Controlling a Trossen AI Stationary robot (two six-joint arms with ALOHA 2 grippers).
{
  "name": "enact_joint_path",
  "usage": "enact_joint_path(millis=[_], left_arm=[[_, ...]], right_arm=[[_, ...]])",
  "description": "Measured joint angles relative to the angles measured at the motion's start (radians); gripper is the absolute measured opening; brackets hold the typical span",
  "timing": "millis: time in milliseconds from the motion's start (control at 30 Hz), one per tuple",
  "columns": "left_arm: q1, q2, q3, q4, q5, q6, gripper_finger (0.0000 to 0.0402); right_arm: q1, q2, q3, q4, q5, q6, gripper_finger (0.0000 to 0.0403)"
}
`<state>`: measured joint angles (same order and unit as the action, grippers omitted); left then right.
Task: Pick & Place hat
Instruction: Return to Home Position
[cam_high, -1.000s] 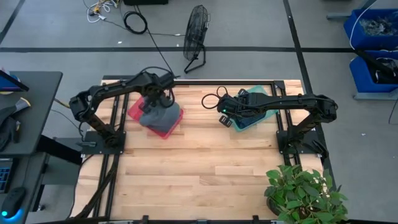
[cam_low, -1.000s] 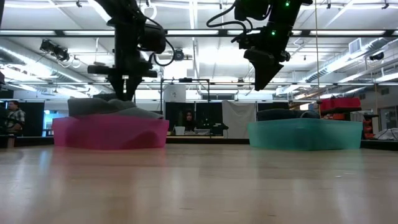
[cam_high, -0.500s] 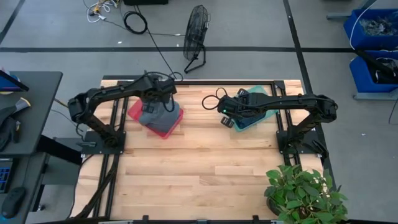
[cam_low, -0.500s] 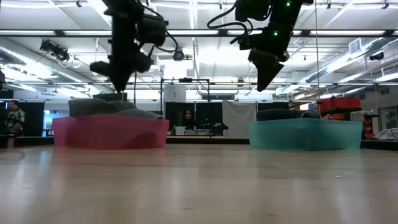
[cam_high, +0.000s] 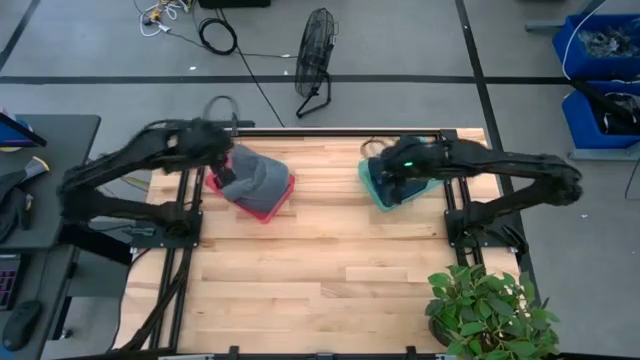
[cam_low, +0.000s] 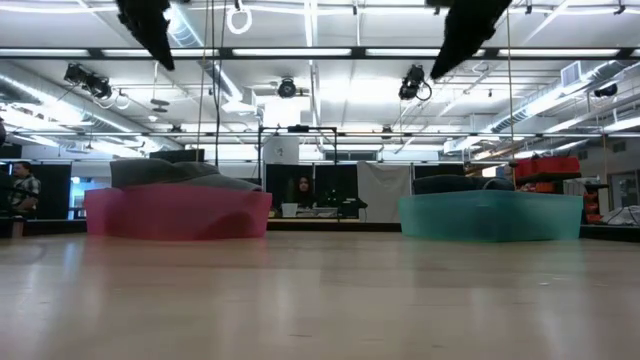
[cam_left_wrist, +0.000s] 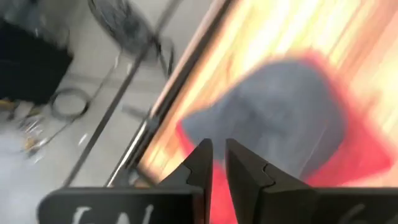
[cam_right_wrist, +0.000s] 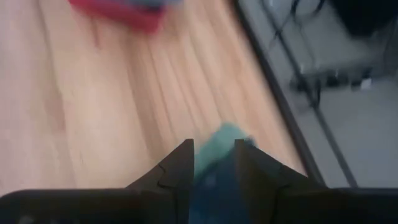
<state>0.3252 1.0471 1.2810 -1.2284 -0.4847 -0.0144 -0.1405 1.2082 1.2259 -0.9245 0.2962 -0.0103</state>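
Note:
A grey hat (cam_high: 258, 178) (cam_low: 175, 172) (cam_left_wrist: 280, 106) lies in a pink-red bin (cam_high: 264, 212) (cam_low: 175, 215) on the table's far left, rising above its rim. My left gripper (cam_high: 222, 160) (cam_low: 150, 35) (cam_left_wrist: 217, 152) hangs high beside the bin's left end, its fingers almost together, holding nothing. My right gripper (cam_high: 387, 180) (cam_low: 462, 40) (cam_right_wrist: 214, 155) hangs high over a teal bin (cam_high: 378, 196) (cam_low: 490, 217) (cam_right_wrist: 217, 146) on the far right, slightly open and empty. Dark things (cam_low: 450, 184) show above the teal bin's rim.
A black frame rail (cam_high: 330, 128) runs along the table's far edge, with a floor fan (cam_high: 315, 55) beyond it. A potted plant (cam_high: 490, 310) stands at the near right corner. The wooden table top (cam_high: 320, 270) stretches from the bins to the near edge.
My left gripper has risen off the hat and drawn back toward the table's left edge. My right gripper has risen and moved right, over the teal bin. The hat has stayed in the pink-red bin.

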Motion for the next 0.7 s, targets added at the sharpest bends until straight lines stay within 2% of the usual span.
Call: enact_joint_path(millis=[100, 300, 433, 567, 700], left_arm=[[-0.057, -0.162, -0.120, 0.163, 0.000, -0.021, 0.0039], [-0.177, -0.481, -0.501, 0.626, 0.121, 0.029, 0.0023], [-0.225, -0.628, -0.732, 0.905, 0.169, 0.121, 0.0019], [-0.241, -0.746, -0.855, 1.019, 0.168, 0.155, 0.0018], [-0.240, -0.868, -0.911, 1.021, 0.168, 0.151, 0.0018]], right_arm=[[0.006, -0.122, -0.087, 0.130, -0.045, -0.054, 0.0118], [0.007, -0.375, -0.426, 0.487, -0.321, -0.088, 0.0118], [0.007, -0.508, -0.640, 0.712, -0.459, -0.080, 0.0118], [0.007, -0.628, -0.777, 0.899, -0.578, -0.127, 0.0119], [0.000, -0.781, -0.854, 0.924, -0.602, -0.144, 0.0120]])
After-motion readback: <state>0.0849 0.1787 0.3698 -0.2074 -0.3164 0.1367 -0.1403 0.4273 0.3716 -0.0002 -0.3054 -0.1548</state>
